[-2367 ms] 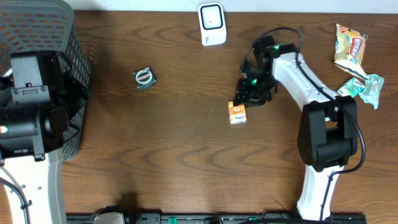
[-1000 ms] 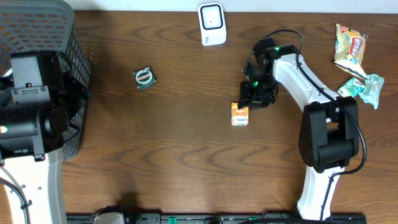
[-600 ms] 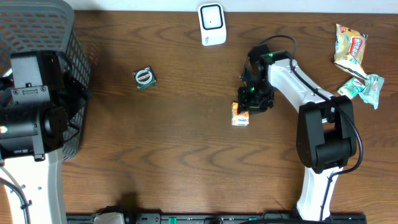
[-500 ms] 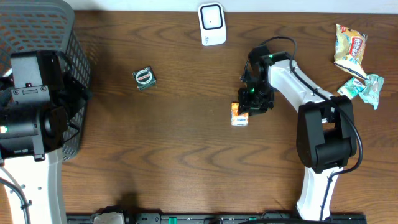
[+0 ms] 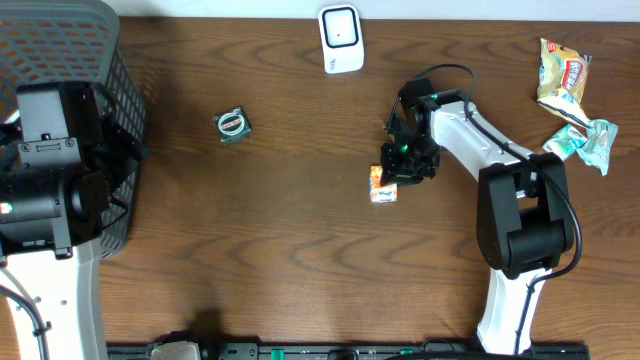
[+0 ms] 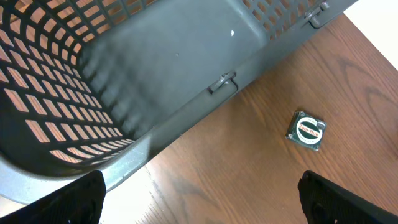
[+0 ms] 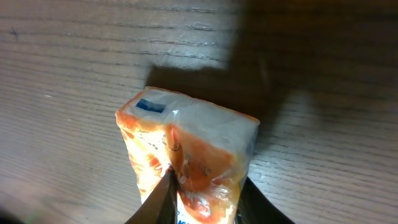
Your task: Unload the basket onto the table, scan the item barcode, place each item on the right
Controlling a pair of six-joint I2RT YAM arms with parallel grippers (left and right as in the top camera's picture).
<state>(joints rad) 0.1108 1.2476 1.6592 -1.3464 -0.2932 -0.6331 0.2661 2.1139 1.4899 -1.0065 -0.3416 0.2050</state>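
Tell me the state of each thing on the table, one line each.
right gripper: part open around one end of the orange packet
orange packet: on the table, one end between the right gripper's fingers, not yet pinched
left gripper: open, empty
basket: no items seen inside
scanner: at the far edge, nothing held to it
small square dark packet: lying flat, untouched
snack bags: lying loose, untouched

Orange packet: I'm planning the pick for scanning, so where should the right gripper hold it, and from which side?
Pinch the orange packet across its narrow width near its end, coming from above: it lies on the table with both long sides free. The right gripper straddles that end.
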